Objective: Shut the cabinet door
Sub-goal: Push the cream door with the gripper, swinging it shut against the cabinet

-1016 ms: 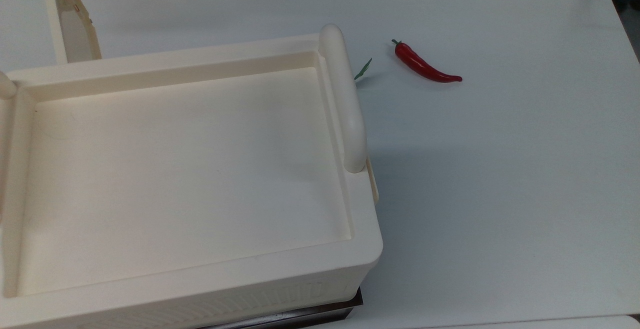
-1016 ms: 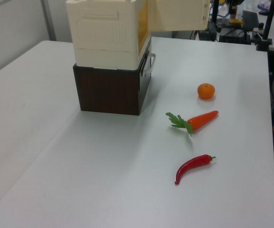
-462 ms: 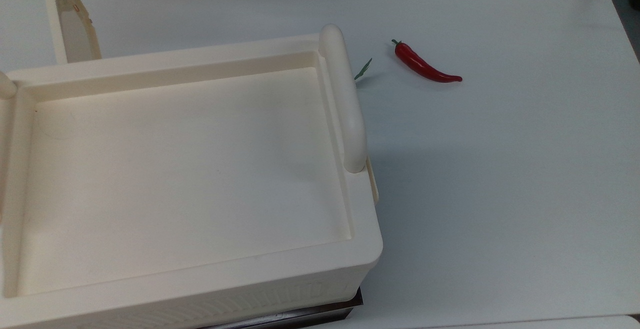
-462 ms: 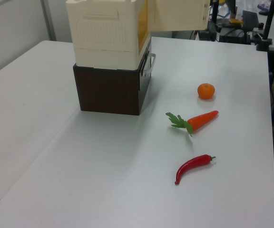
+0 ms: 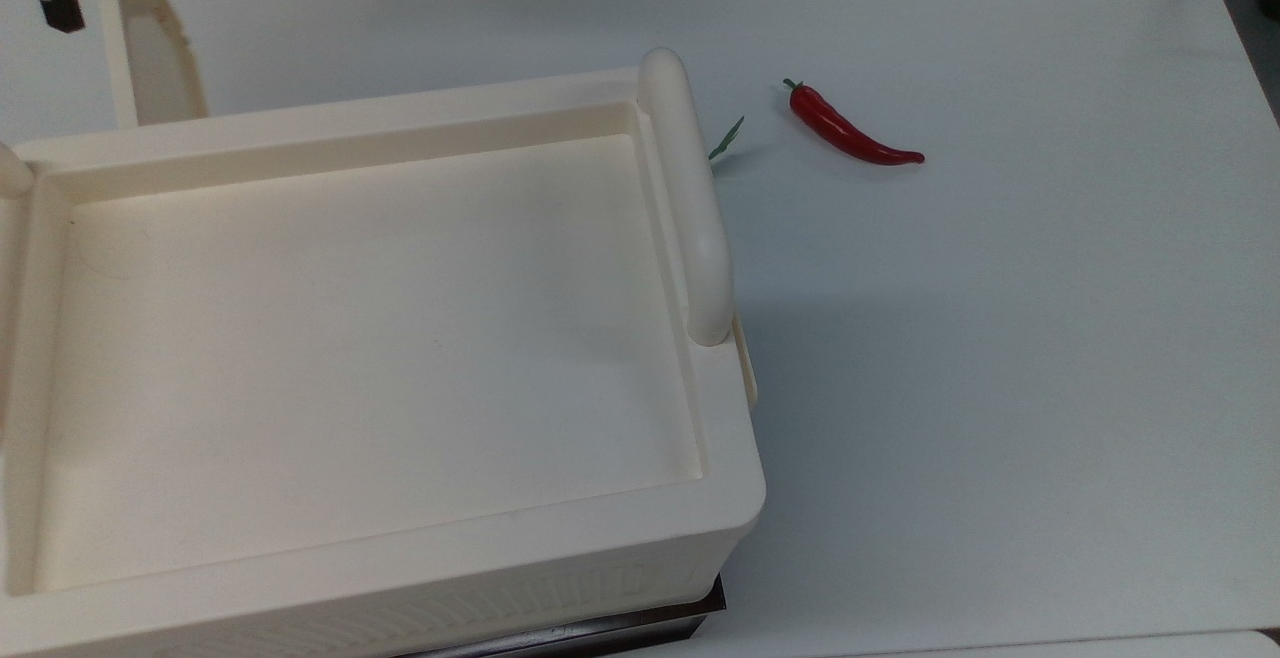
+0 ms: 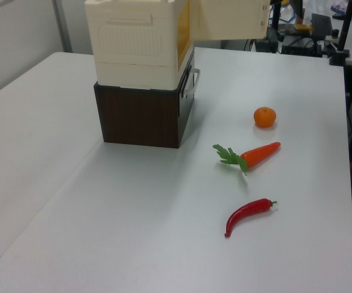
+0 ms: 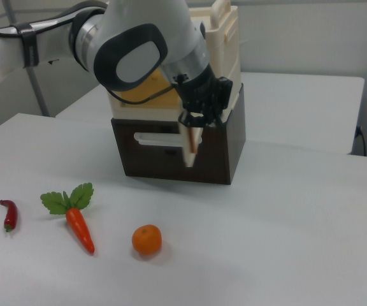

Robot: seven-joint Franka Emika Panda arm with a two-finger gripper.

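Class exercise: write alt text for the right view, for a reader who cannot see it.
A white robot arm reaches down in front of a cream cabinet on a dark base, its gripper at the edge of the open cabinet door. On the white table lie a chilli, a carrot and an orange.

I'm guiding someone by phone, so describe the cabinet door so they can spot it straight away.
Find the cabinet, the big cream box on a dark base. The cabinet door swings out from its yellow-lit opening toward the left view's right. It is a thin flat panel, unlike the thick rounded handle bar on top.
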